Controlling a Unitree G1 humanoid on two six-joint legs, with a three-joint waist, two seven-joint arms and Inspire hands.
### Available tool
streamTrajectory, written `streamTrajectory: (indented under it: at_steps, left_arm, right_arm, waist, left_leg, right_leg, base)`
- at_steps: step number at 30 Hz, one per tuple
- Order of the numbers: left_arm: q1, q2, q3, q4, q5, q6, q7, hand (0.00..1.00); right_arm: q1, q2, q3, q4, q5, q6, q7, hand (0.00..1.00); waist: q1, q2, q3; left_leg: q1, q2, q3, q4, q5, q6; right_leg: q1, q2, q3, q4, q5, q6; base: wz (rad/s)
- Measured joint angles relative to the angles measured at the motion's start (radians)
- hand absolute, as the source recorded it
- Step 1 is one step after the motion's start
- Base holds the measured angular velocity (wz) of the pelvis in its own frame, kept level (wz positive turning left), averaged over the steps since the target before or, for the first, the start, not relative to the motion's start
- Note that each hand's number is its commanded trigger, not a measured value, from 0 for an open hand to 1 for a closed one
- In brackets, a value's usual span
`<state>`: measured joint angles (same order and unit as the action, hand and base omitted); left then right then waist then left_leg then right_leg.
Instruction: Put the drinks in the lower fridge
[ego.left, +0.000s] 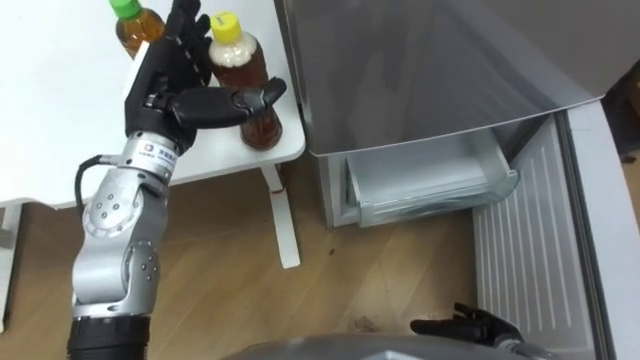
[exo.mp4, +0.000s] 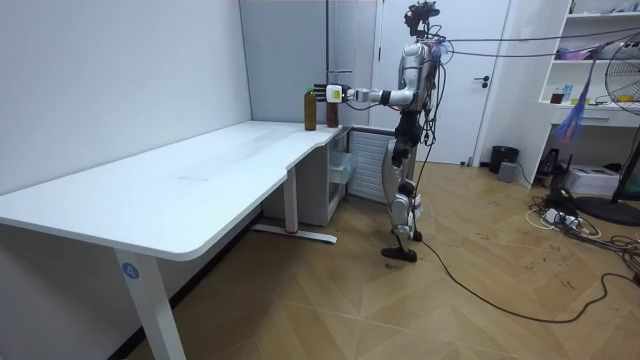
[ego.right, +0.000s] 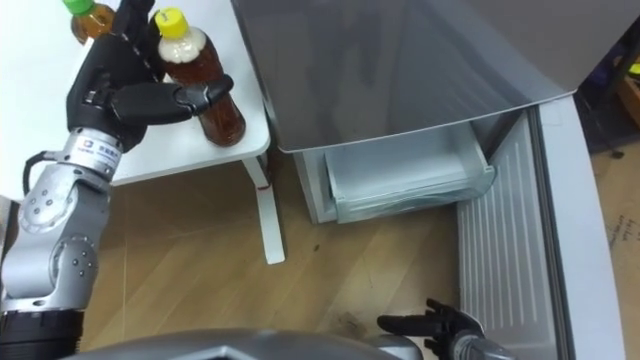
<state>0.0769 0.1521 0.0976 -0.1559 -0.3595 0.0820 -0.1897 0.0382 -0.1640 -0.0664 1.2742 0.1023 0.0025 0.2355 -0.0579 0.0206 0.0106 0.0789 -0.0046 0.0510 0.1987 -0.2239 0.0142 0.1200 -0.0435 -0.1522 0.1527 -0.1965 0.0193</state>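
1. Two drinks, both upright at the corner of the white table (ego.left: 60, 120) nearest the fridge (ego.left: 420, 70).
2. Yellow-capped bottle (ego.left: 260, 122): brown liquid, nearer the table's edge and the fridge.
3. Green-capped bottle (ego.left: 132, 30): brown liquid, just beyond the first, partly hidden behind the left hand.
4. Left hand (ego.left: 165, 85): raised over the table on an outstretched arm, released. Its fingers are straight and point level, forward past the yellow cap. The thumb (ego.left: 235, 100) reaches across the front of the yellow-capped bottle, at or near its surface, with nothing clasped.
5. Right hand (ego.left: 470, 325): low, over the wooden floor (ego.left: 380, 280) in front of the fridge. Its fingers are loosely extended and it holds nothing.
6. Fridge: grey upper door closed, lower door (ego.left: 530, 250) swung wide open to the robot's right. A clear drawer (ego.left: 430, 190) is exposed in the lower compartment, and no bottle shows in it.
7. Robot: in the room view it stands upright at the far end of the table, beside the fridge, with its left arm level toward the bottles.
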Motion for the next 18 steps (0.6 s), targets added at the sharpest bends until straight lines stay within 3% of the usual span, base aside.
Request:
streamTrajectory:
  at_steps: [7,18]
  left_arm:
    - [-0.018,0.006,-0.001,0.047,0.002,0.01,0.011,0.0]
    - [-0.073,0.019,-0.001,0.096,0.02,0.016,0.048,0.0]
  right_arm:
    - [-0.01,0.003,-0.004,-0.03,-0.064,0.013,0.007,0.0]
    - [-0.009,0.004,-0.005,-0.034,-0.065,0.013,0.007,0.0]
  waist:
    - [-0.027,0.002,-0.0016]
    - [-0.029,0.005,0.0013]
  left_leg:
    - [-0.013,0.0,0.002,0.004,0.0,0.0]
    - [0.003,-0.001,0.003,-0.001,0.0,0.0]
  right_leg:
    - [-0.01,0.001,0.013,0.002,0.001,-0.001]
    - [0.001,0.001,0.021,-0.002,0.001,-0.002]
  base:
    - [0.0]
    - [-0.02]
